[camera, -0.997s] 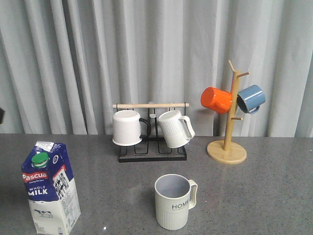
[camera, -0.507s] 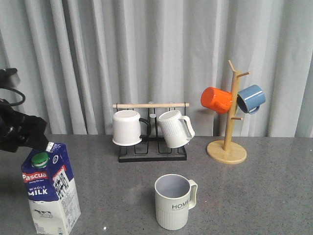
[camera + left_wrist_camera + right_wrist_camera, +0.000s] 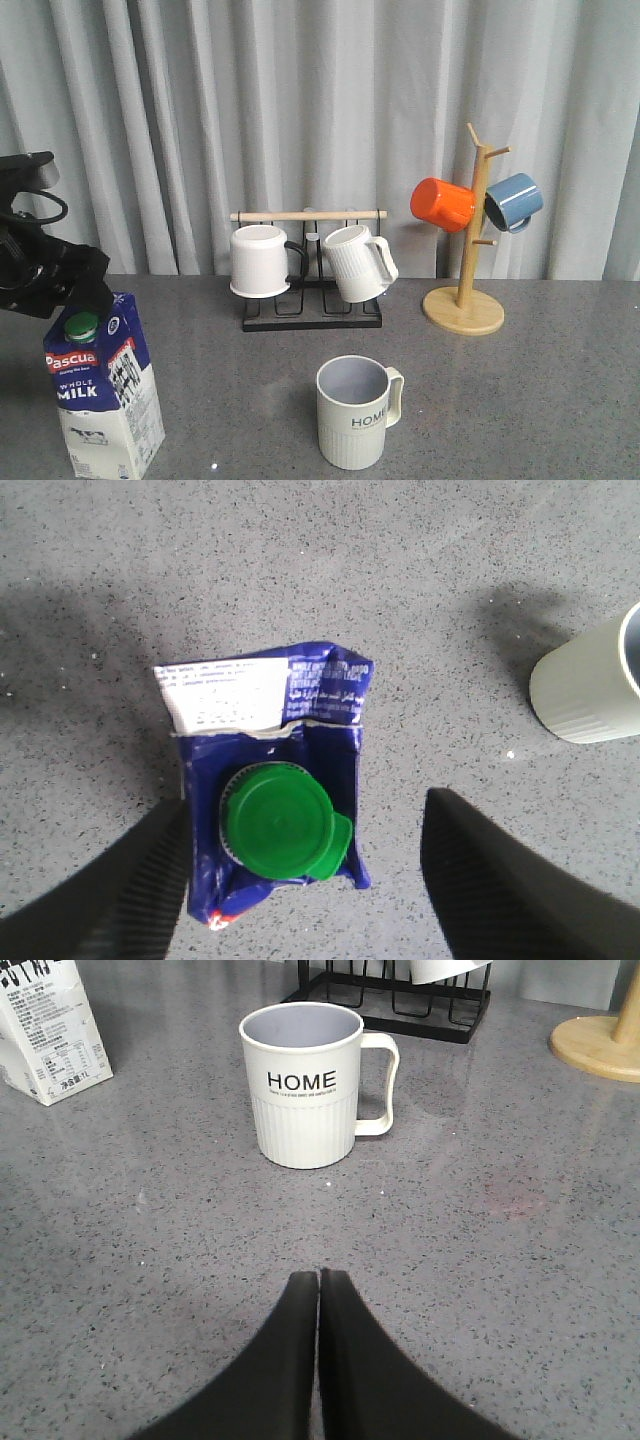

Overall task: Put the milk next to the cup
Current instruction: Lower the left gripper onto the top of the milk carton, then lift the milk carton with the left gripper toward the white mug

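The milk (image 3: 103, 385) stands at the table's (image 3: 520, 400) left front, well apart from the cup (image 3: 357, 411). The left hand (image 3: 305, 870) hangs spread open above its green cap (image 3: 280, 823); the right hand (image 3: 318, 1305) is pressed closed. The tall, soft cardboard carton could tip or crumple if pinched off-centre. The cup is ribbed, the table speckled grey.

Pale grey pleated curtain (image 3: 200, 120) is hanging across the whole bkgd. Dark grey speckled tabletop (image 3: 540, 400) is being lit evenly w/ soft light; faint reflections and shadows are being cast on its slightly glossy surface.
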You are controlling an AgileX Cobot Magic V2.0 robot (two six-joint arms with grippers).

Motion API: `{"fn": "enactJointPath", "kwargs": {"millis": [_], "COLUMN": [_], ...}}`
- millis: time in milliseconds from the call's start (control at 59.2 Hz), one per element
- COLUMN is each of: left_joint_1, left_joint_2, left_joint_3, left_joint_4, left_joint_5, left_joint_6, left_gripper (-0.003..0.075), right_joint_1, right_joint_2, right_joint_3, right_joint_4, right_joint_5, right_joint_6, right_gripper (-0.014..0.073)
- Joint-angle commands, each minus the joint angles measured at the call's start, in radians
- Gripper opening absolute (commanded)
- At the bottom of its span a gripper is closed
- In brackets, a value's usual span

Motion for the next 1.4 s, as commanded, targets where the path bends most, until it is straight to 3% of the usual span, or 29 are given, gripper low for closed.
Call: {"fn": "enactJointPath", "kwargs": {"millis": [0, 777, 862, 997, 1216, 1385], "left_joint_1": [-0.001, -0.001, -0.001, -0.001, -0.002, -0.035], "left_joint_2": [-0.036, 0.124, 0.125, 0.115, 0.103, 0.103], "left_joint_3": [-0.032, -0.032, -0.032, -0.037, -0.101, -0.193], "left_joint_4": [-0.003, -0.004, -0.005, -0.040, -0.205, -0.337], "left_joint_5": [-0.049, -0.019, -0.017, -0.020, -0.053, -0.070], "left_joint_6": [0.004, 0.027, 0.027, 0.028, 0.050, 0.133], "left_gripper": [0.0483, 0.0471, 0.0429, 0.0299, 0.0086, 0.0006], "right_joint_1": [-0.002, -0.002, -0.002, -0.002, -0.002, -0.002], "right_joint_2": [0.004, 0.004, 0.004, 0.004, 0.004, 0.004], "right_joint_3": [-0.025, -0.025, -0.025, -0.025, -0.025, -0.025], "right_joint_4": [-0.034, -0.034, -0.034, -0.034, -0.034, -0.034], "right_joint_5": [0.022, 0.022, 0.022, 0.022, 0.022, 0.022], "right_joint_6": [-0.010, -0.010, -0.010, -0.010, -0.010, -0.010], "right_gripper": [-0.0006, -0.0006, -0.0006, -0.0006, -0.0006, -0.0006]}}
